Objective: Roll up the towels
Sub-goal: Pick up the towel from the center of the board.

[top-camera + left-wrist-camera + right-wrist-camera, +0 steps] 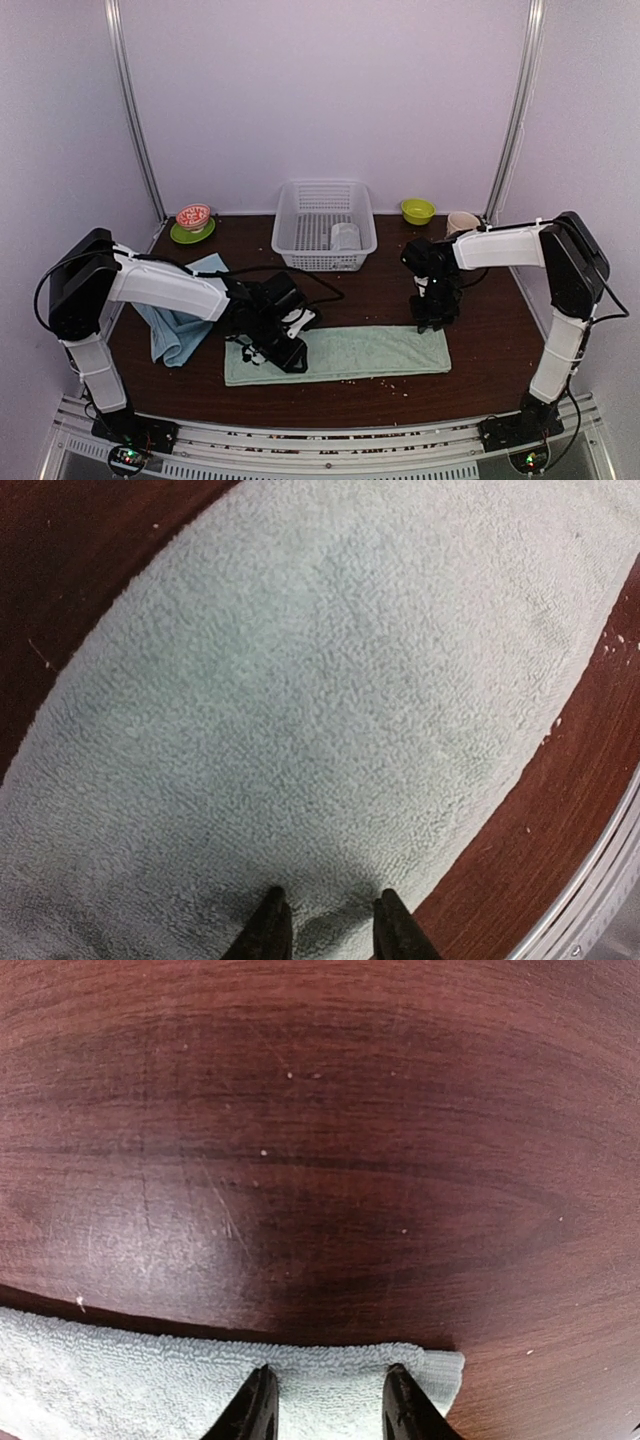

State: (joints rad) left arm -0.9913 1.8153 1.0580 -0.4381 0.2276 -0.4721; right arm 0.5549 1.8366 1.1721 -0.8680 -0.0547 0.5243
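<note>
A pale green towel (345, 353) lies flat as a long strip across the table front. My left gripper (283, 352) presses down on its left end. In the left wrist view the fingertips (268, 920) dig into the towel (320, 680), with a small pucker of cloth pinched between them. My right gripper (434, 322) stands at the strip's far right corner. Its jaws sit on the towel's back edge (150, 1380) with a band of cloth between them. A light blue towel (178, 328) lies crumpled at the left. A greyish-white towel (345, 237) rests rolled in the basket.
A white lattice basket (300, 225) stands at the back centre. A green plate with a red bowl (193, 220) is at back left; a green bowl (417, 210) and beige cup (461, 221) at back right. A metal rail (600, 880) runs along the near edge.
</note>
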